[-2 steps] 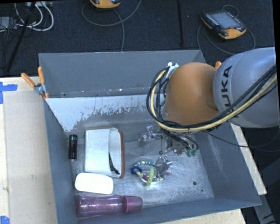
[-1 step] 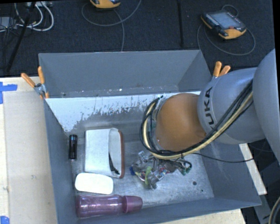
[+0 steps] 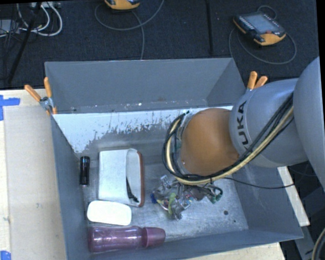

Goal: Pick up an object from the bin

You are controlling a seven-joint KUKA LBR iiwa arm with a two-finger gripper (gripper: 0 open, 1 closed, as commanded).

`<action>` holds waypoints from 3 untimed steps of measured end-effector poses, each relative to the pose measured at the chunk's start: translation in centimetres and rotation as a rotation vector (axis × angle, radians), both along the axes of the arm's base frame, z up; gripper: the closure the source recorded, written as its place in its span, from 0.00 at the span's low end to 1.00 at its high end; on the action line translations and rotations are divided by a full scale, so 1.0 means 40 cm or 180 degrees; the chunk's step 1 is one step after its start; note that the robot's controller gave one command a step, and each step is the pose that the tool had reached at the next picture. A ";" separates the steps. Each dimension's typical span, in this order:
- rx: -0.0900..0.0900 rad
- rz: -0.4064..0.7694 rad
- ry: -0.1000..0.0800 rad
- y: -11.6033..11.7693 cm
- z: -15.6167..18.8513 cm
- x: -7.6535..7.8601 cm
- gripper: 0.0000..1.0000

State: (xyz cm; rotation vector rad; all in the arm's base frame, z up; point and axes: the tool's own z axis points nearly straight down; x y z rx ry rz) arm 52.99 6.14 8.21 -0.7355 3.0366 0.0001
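My gripper (image 3: 175,197) reaches down from under the arm's orange cover and stands low over the bin floor near the middle front. Just left of it lies a white flat case with a brown rim (image 3: 118,177). A white oval bar (image 3: 109,212) rests against the case's front end. Along the front wall lies a purple translucent bottle (image 3: 125,237) on its side, left of and nearer than the gripper. Nothing shows between the gripper's tips, and the cover hides its upper part.
A small black cylinder (image 3: 85,170) lies by the left wall. The arm and its cables cover part of the bin's right half. Bare floor shows at the back and the front right.
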 end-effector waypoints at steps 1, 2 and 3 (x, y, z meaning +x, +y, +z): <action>-0.0010 -0.0006 0.0053 -0.044 0.255 0.036 1.00; -0.0010 -0.0009 0.0054 -0.045 0.255 0.036 1.00; -0.0010 0.0033 0.0075 -0.064 0.354 0.047 1.00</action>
